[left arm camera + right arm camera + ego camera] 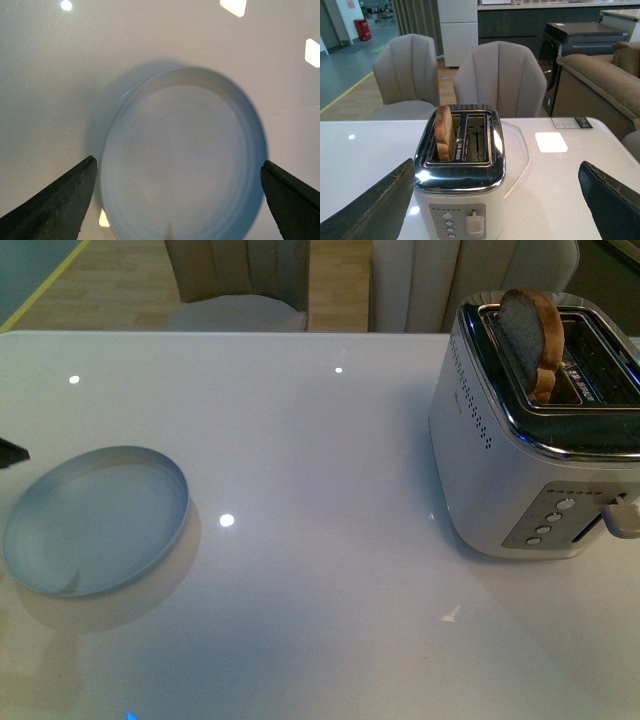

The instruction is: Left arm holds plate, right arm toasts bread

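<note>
White glossy table [330, 620] carried everything; two chairs [498, 75] stood past its far edge, not part of the job. Toaster [520, 455] sat toward the table's right edge, slots up and lever side facing the robot, likely so the right arm could reach both slot and lever [474, 221]. Plate [95, 520] lay flat near the left edge, well apart from the toaster, nothing on it, probably waiting to receive the slice. Bread [532, 335] stood upright in one slot, rounded end sticking well above the rim, so it looked either not pushed down yet or already popped; can't tell which. Left gripper [177, 200] hovered above the plate with jaws spread wide either side of it, holding nothing, apparently lined up to grab the rim. Right gripper [495, 205] faced the toaster's front, jaws also wide apart and empty, apparently aimed at the lever or the slice.
</note>
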